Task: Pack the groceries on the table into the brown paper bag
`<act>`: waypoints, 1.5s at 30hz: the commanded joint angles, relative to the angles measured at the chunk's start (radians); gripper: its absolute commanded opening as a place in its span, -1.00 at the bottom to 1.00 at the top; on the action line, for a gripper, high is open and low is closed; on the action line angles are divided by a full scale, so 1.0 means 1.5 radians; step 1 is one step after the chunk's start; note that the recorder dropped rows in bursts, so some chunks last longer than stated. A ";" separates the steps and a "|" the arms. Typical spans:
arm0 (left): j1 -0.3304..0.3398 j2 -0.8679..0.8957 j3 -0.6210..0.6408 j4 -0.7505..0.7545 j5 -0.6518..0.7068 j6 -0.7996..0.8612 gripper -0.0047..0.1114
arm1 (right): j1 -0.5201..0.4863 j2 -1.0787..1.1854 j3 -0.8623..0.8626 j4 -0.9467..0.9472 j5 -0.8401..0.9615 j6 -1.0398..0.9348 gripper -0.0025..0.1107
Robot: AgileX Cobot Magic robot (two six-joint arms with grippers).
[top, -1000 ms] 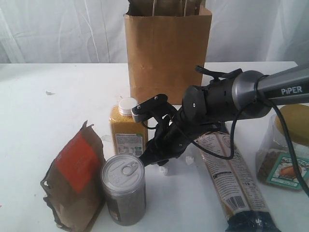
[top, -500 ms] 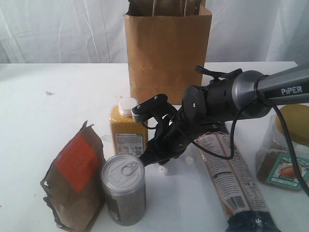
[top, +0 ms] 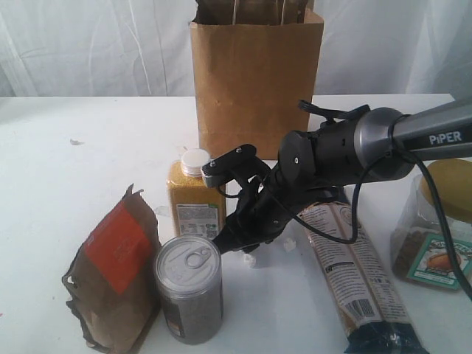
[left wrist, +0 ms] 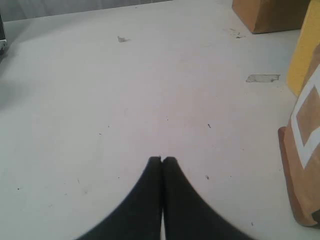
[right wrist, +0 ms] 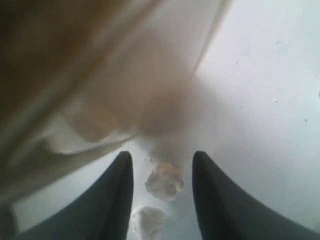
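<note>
Right end effector: jaws parted astride small white lump, perhaps a scrap of putty or paper, ungripped; hazard: wrist topples adjacent yellow-grain bottle. Left end effector: clenched, empty

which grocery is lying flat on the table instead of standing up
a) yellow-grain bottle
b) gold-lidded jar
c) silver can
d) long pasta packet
d: the long pasta packet lies flat along the table, while the silver can, the yellow-grain bottle and the gold-lidded jar all stand upright.
</note>
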 commanded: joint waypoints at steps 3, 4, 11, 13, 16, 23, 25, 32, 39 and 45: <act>-0.004 -0.003 0.003 -0.002 -0.001 0.000 -0.92 | 0.000 0.002 -0.001 0.000 0.018 0.016 -0.60; -0.004 -0.003 0.003 -0.002 -0.001 0.000 -0.92 | 0.000 0.002 -0.001 0.000 0.027 0.016 -0.65; -0.004 -0.003 0.003 -0.002 -0.001 0.000 -0.92 | 0.000 0.002 -0.001 0.000 0.050 0.037 -0.96; -0.004 -0.003 0.003 -0.002 -0.001 0.000 -0.92 | 0.000 0.002 -0.001 0.000 0.051 0.037 -0.96; -0.004 -0.003 0.003 -0.002 -0.001 0.000 -0.92 | 0.000 -0.010 -0.001 0.000 0.068 0.037 -0.96; -0.004 -0.003 0.003 -0.002 -0.001 0.000 -0.92 | 0.000 -0.084 -0.001 -0.001 0.103 0.038 -0.96; -0.004 -0.003 0.003 -0.002 -0.001 0.000 -0.92 | 0.000 -0.097 -0.001 -0.003 0.105 0.038 -0.96; -0.004 -0.003 0.003 -0.002 -0.001 0.000 -0.92 | 0.000 -0.163 0.000 -0.003 0.184 0.051 -0.96; -0.004 -0.003 0.003 -0.002 -0.001 0.000 -0.92 | -0.008 -0.284 0.000 -0.174 0.181 0.182 -0.96; -0.004 -0.003 0.003 -0.002 -0.001 0.000 -0.92 | -0.098 -0.393 0.000 -0.219 0.170 0.207 -0.96</act>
